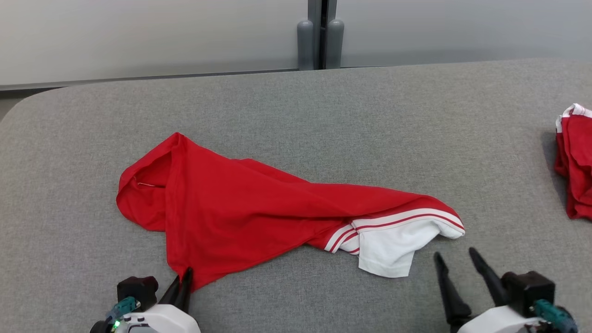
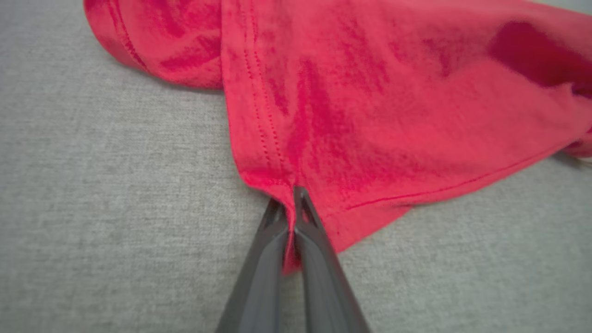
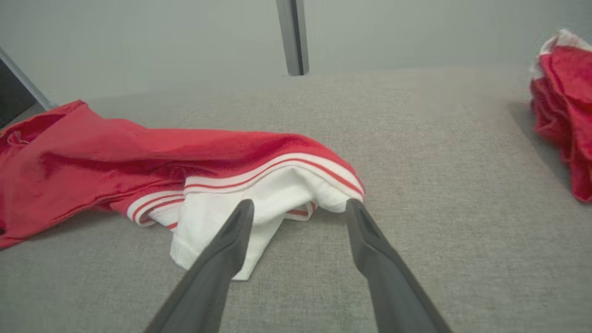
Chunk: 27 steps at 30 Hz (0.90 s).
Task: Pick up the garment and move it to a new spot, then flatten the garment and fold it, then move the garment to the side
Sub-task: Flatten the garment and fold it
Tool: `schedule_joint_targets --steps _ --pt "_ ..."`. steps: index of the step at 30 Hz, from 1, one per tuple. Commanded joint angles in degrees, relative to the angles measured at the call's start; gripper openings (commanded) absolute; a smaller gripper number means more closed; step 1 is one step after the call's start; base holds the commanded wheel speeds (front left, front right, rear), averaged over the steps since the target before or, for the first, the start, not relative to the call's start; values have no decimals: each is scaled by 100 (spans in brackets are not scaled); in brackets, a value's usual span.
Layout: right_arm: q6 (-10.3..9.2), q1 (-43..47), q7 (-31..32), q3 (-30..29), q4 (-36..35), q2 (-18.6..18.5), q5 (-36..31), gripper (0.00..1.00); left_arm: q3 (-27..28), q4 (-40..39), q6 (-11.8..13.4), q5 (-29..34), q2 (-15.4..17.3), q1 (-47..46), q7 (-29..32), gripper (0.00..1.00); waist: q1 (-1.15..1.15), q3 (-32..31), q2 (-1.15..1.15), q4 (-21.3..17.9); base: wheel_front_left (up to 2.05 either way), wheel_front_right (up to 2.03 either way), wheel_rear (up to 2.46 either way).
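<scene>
The table [image 1: 296,92] carries the garment [image 1: 231,203] crumpled across its middle, not yet flattened. The left gripper [image 1: 186,274] is pinched tight on its near red hem corner, probably to draw it flat. The right gripper [image 1: 454,254] gapes wide, holding nothing, just short of its white end.

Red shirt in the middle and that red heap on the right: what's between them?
Just bare grey table between the garment and the red heap, plain in the head view.
</scene>
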Motion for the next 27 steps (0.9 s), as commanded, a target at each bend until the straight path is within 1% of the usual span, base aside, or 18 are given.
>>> schedule_joint_targets --steps 1,2,3,6,11,13,14,16,18,21,22,23,27 --pt "-2 52 46 146 193 -38 42 100 -5 97 -19 -2 -1 -123 -15 0 0 80 0 43 0 0 0" --pt "-2 39 37 246 342 -47 79 100 -9 121 -27 -1 -13 -175 -41 0 0 130 0 69 0 0 0" --pt "-2 39 37 246 342 -47 79 100 -9 121 -27 -1 -13 -175 -41 0 0 130 0 69 0 0 0" --pt "-2 -119 -37 462 824 -42 190 100 -41 203 -66 5 -54 -310 -114 0 0 249 0 155 0 0 0" --pt "-2 -512 -256 660 1594 -24 323 100 -62 369 -102 5 -86 -463 -269 0 0 380 0 242 0 0 0" --pt "-2 -632 -247 740 1893 -18 364 100 -62 439 -101 -5 -83 -487 -326 0 0 400 0 263 0 0 0" --pt "-2 -679 -210 782 2037 -16 370 97 -62 470 -107 -5 -80 -504 -349 0 0 404 0 274 0 0 0" --pt "-2 -741 -213 868 2306 -3 436 0 -33 495 -92 -8 -65 -553 -483 0 0 415 0 312 0 0 0" --pt "-2 -737 -308 828 2335 -3 477 0 1 445 -60 -2 -47 -583 -591 0 0 414 0 326 0 0 0" --pt "-8 -748 -492 701 2194 -55 481 0 47 303 -25 23 -27 -617 -696 0 0 418 0 329 0 0 0" --pt "-9 -757 -589 602 2081 -91 449 0 84 198 1 41 -3 -641 -757 0 0 417 0 325 0 0 0" --pt "-8 -752 -743 411 1821 -136 406 0 157 -44 75 89 52 -680 -834 0 0 411 0 314 0 0 0" --pt "-5 -706 -897 23 1197 -231 295 0 337 -675 230 194 265 -664 -914 0 0 385 0 245 0 0 0"
